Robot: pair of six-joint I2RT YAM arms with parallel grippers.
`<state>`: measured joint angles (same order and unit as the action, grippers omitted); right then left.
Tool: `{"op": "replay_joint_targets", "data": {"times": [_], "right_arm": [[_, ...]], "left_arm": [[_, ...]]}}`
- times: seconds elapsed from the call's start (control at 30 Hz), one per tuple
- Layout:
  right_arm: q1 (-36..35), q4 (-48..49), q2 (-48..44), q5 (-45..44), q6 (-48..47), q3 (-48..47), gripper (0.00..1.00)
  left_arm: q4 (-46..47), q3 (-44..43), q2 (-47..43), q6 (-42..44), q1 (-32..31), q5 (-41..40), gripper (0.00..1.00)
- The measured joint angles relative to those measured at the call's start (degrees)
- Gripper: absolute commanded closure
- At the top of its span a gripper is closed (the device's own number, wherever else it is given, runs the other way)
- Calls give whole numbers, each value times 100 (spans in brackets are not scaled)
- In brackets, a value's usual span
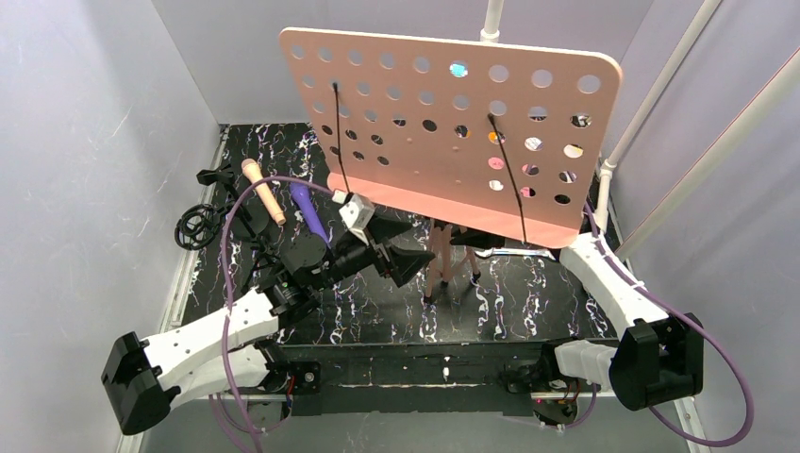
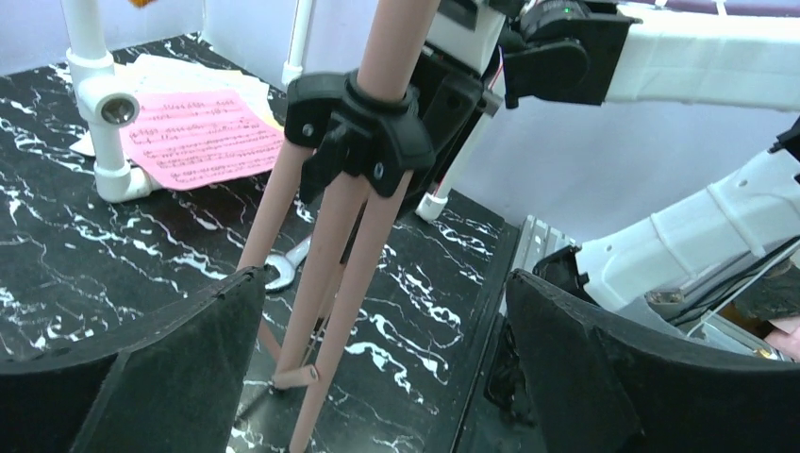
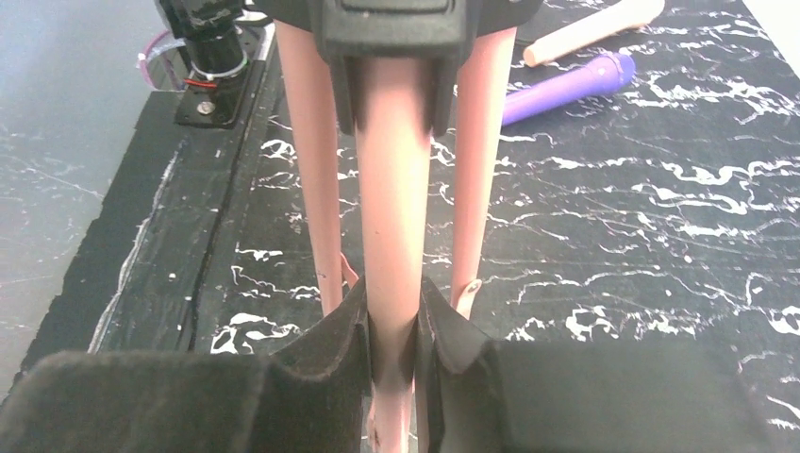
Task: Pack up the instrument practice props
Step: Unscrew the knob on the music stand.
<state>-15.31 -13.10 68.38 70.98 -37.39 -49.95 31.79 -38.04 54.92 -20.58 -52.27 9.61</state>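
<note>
The salmon-pink perforated music rest [image 1: 453, 123] stands mid-table on its tripod legs [image 1: 439, 269]. My left gripper [image 1: 408, 247] is open wide just left of the legs. In the left wrist view the legs [image 2: 330, 236] rise between its fingers, close to the left one, with my left gripper [image 2: 385, 283] gripping nothing. My right gripper [image 3: 391, 330] is shut on one tripod leg [image 3: 391, 189], high up. The peach microphone [image 1: 264, 193] and purple microphone [image 1: 309, 212] lie at the back left beside the black mic holders [image 1: 203, 226]. A pink music sheet [image 2: 198, 137] lies on paler sheets [image 2: 170, 71].
A white pipe fitting [image 2: 99, 104] stands by the sheets. A silver wrench [image 2: 288, 269] lies on the table behind the legs. White pipes [image 1: 651, 104] slant up at the right. Pale walls close in both sides. The rest's board hides the back right of the table from above.
</note>
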Motion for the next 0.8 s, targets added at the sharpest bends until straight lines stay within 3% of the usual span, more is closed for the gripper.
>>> {"op": "replay_joint_targets", "data": {"times": [0.17, 0.43, 0.8], "right_arm": [[-122, 28, -4, 168, 11, 0, 99], [-131, 68, -4, 184, 42, 9, 99], [33, 109, -4, 107, 120, 107, 99]], "left_arm": [[-15, 402, -409, -142, -9, -127, 2], [103, 387, -321, -256, -13, -142, 2], [-133, -649, 155, 476, 2, -33, 2]]}}
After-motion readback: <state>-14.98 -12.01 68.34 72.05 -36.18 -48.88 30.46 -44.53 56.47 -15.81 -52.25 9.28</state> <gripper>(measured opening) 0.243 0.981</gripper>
